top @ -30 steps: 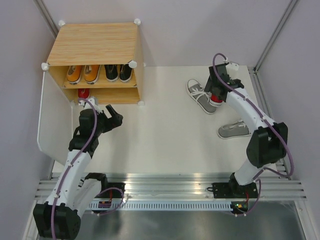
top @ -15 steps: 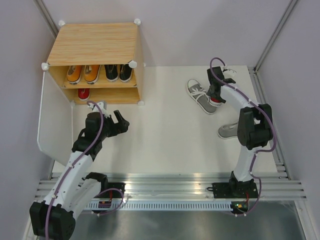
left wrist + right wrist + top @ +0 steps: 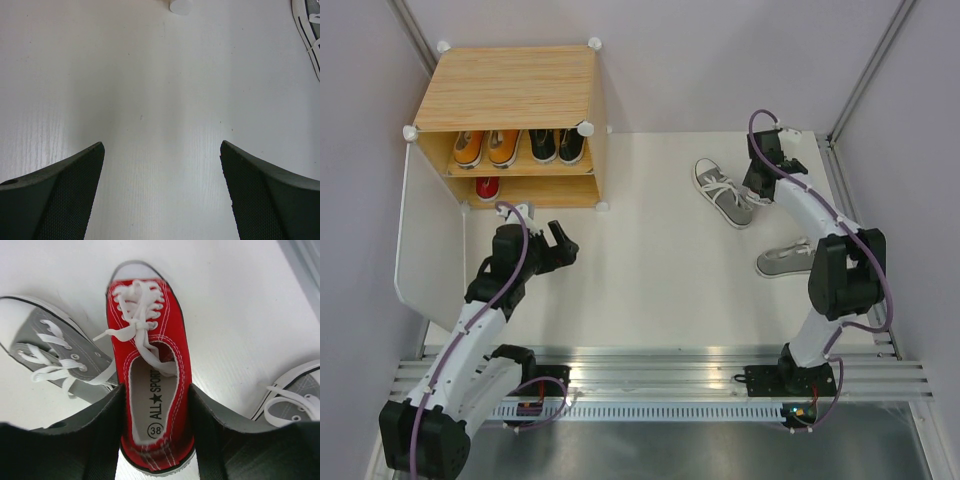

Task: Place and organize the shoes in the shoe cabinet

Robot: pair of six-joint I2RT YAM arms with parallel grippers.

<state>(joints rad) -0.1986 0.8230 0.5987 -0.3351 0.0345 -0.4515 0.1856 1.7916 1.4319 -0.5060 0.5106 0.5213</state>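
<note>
The right pincer grips the heel of a red shoe, one finger on each side. A grey shoe lies just left of it and a second grey shoe to its right. The left pincer gapes wide over the bare table. Beyond it, the shoe cabinet holds an orange pair, a black pair and another red shoe.

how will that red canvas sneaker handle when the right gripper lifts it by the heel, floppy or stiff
Probably squashy: the right gripper clamps the red canvas sneaker across soft heel walls, which may cave inward. Held at the heel, the toe may droop, though its white rubber edging suggests a stiffer sole. The loose white laces will likely dangle.
</note>
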